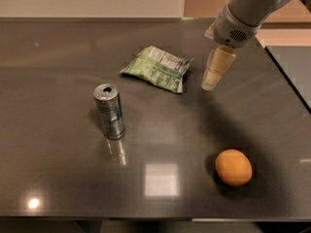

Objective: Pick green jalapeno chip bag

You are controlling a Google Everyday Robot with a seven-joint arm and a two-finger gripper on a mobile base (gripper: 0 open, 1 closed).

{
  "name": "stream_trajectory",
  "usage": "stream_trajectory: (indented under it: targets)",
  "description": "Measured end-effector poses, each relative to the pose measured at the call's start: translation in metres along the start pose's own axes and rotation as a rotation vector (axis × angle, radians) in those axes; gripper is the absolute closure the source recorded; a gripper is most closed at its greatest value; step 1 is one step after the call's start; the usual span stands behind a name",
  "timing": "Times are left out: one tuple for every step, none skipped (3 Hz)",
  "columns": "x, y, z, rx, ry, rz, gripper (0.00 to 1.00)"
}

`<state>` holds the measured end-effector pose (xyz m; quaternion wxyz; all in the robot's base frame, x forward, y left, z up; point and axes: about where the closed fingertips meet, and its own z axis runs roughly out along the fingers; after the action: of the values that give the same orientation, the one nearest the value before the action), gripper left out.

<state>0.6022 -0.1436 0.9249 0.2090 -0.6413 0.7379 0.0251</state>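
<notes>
The green jalapeno chip bag (156,68) lies flat on the dark table (58,178), behind the middle, its white label panel facing up. My gripper (210,84) hangs from the grey arm that comes in from the upper right. It points down just to the right of the bag's right edge, close to it, above the table. It holds nothing that I can see.
A silver drink can (110,111) stands upright in front and to the left of the bag. A round orange fruit (233,167) lies at the front right. The table's right edge (287,76) runs diagonally behind the arm.
</notes>
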Motion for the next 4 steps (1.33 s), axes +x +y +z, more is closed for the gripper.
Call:
stream_trajectory:
  targets:
    - [-0.015,-0.021,0.019,-0.008,-0.012,0.007,0.00]
    - [-0.029,-0.035,0.039,-0.019,-0.018,0.014,0.00]
    - [-0.039,-0.047,0.058,-0.028,-0.010,0.023,0.00]
    - [-0.046,-0.056,0.078,-0.047,-0.006,0.035,0.00]
